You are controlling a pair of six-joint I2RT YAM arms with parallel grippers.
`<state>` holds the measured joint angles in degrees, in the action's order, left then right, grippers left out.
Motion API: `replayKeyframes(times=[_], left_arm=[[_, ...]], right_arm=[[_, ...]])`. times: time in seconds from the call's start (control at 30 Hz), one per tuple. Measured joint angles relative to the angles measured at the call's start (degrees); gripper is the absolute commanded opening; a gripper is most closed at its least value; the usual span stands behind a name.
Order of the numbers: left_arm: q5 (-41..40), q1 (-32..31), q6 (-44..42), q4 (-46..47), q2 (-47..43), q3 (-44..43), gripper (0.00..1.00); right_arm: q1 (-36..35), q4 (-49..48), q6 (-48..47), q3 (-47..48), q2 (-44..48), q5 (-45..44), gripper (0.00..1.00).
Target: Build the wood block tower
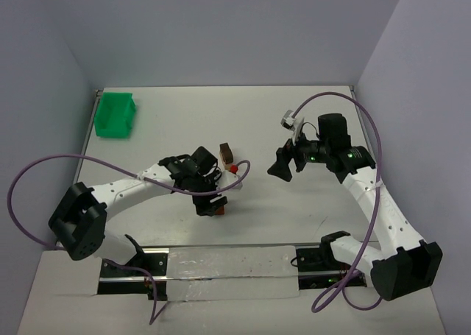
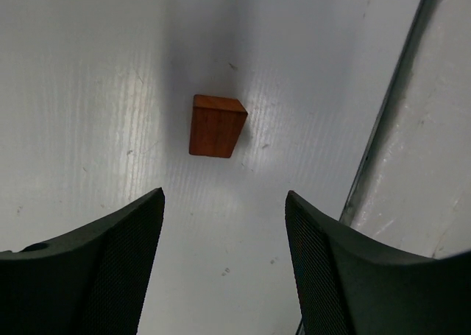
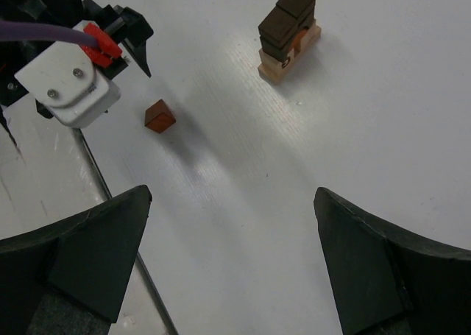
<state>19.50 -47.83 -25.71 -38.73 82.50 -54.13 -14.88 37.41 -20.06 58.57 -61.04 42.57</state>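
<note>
So, top view: the left gripper (image 1: 208,205) hangs beside the loose reddish-brown block (image 1: 219,210), with the tower (image 1: 227,153) beyond it and the right gripper (image 1: 278,169) farther off. Left wrist: jaws open, block (image 2: 215,126) centred ahead of the gap (not yet between the fingers). Right wrist: jaws open, empty, facing the tower (image 3: 288,33).

Bright, diffuse light, soft grey shadows, faint glare on the white table (image 3: 383,114)

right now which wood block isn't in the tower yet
The reddish-brown block, alone on the table ahead of the left gripper; the rest are stacked in the tower.
</note>
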Motion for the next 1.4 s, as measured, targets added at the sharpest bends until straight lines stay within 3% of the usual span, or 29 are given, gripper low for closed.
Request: replayKeyframes(times=[0.33,0.8,0.97,1.17,1.3,1.4], left_arm=[[-3.61,-2.8,3.16,6.76,6.14,-1.67,0.64],[-6.05,-5.63,4.47,7.29,10.03,-2.2,0.54],[-5.99,-5.65,4.23,7.96,10.29,-2.2,0.34],[-4.83,-5.66,4.01,8.7,10.29,-2.2,0.22],[-3.57,-5.66,3.97,9.09,9.93,-2.07,0.04],[-1.97,-5.65,4.05,9.35,7.83,-1.26,0.0]], right_arm=[[3.96,-3.53,1.66,-3.03,0.51,0.85,1.0],[6.12,-4.0,1.17,-4.61,0.21,3.12,1.0],[6.14,-3.99,1.04,-4.7,0.03,3.36,1.0],[6.14,-4.0,0.9,-4.7,-0.27,3.64,1.0],[6.15,-4.04,0.96,-4.7,-0.38,3.7,0.98],[6.14,-4.51,1.62,-4.7,-0.39,3.98,0.95]])
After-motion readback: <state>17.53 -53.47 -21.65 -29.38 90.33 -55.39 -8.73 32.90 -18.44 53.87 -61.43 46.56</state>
